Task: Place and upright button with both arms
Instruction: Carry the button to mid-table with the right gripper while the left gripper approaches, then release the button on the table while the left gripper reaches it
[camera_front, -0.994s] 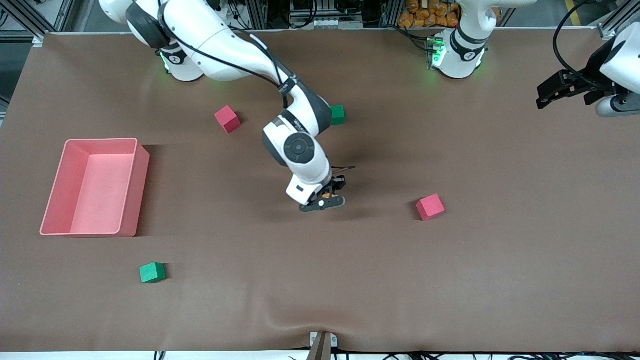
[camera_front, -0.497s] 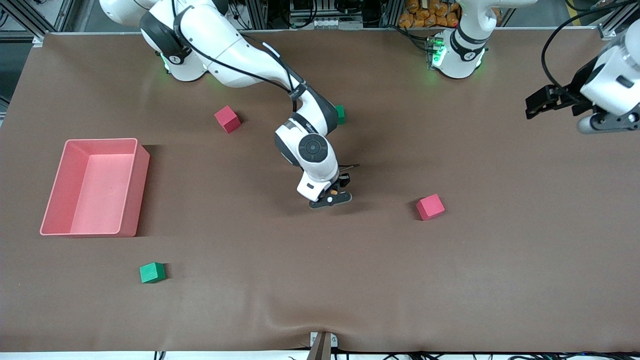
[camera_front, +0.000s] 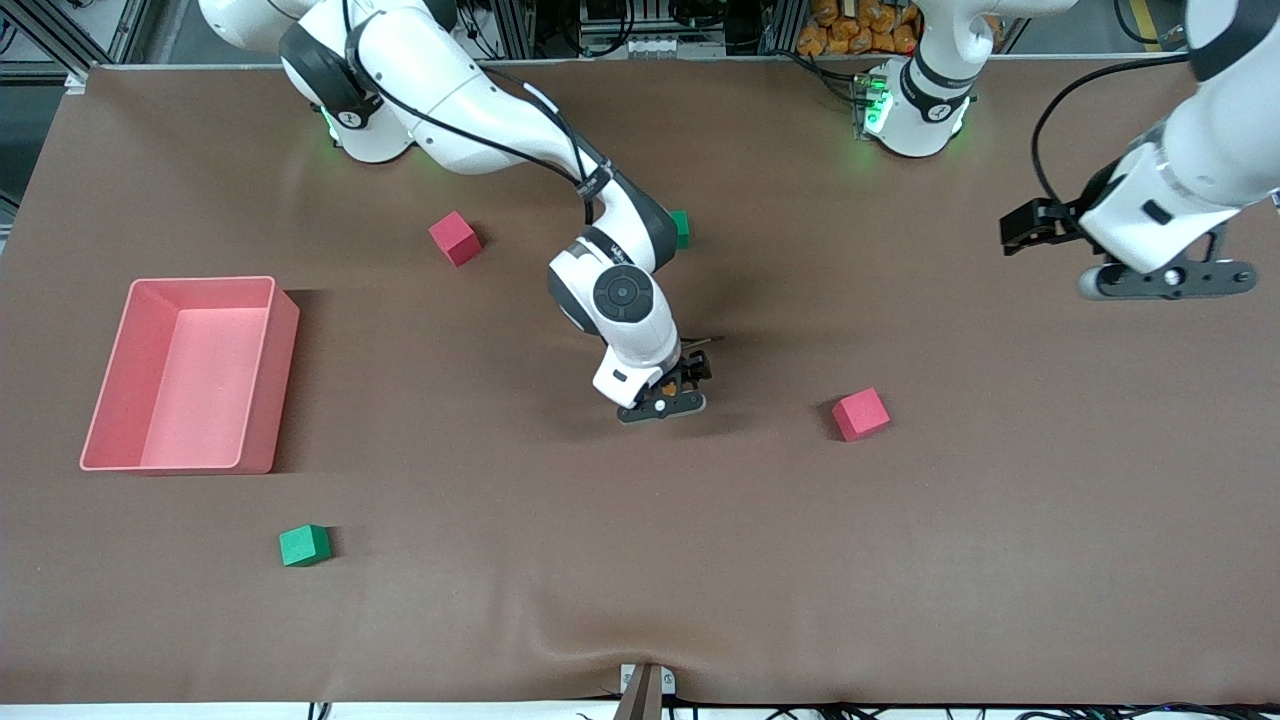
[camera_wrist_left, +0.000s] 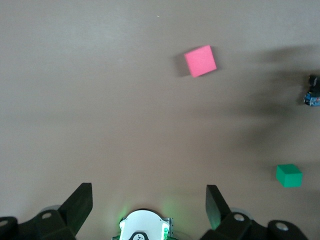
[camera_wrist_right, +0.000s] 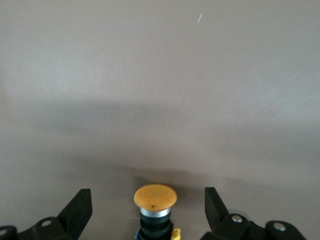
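While the right gripper (camera_front: 678, 392) sits low over the middle of the brown table (camera_front: 640, 560), its jaws stand wide apart on either side of the button (camera_wrist_right: 155, 206) without touching it. In the right wrist view the button lies on its side, orange cap toward the front camera, apparently resting on the table between the spread fingers (camera_wrist_right: 80, 210). Taking the nearer red cube (camera_front: 860, 414) as landmark, the button lies beside it, toward the right arm's end of the table.

By my reading, the placing step is at its end — the button looks set down but not yet upright, released rather than gripped. The next move probably calls for a straight lift clear of the cap, since a sideways brush from either finger could roll it.

The left gripper (camera_wrist_left: 149, 206) hangs open, holding nothing, high over the table toward the left arm's end from that cube; its wrist view looks down on the cube (camera_wrist_left: 200, 60).

From the same cube, a pink bin (camera_front: 265, 360) sits well apart toward the right arm's end, and a green cube (camera_front: 304, 545) lies nearer the front camera — also that way. The table covering is smooth and matte, with a slight ripple at its front edge.
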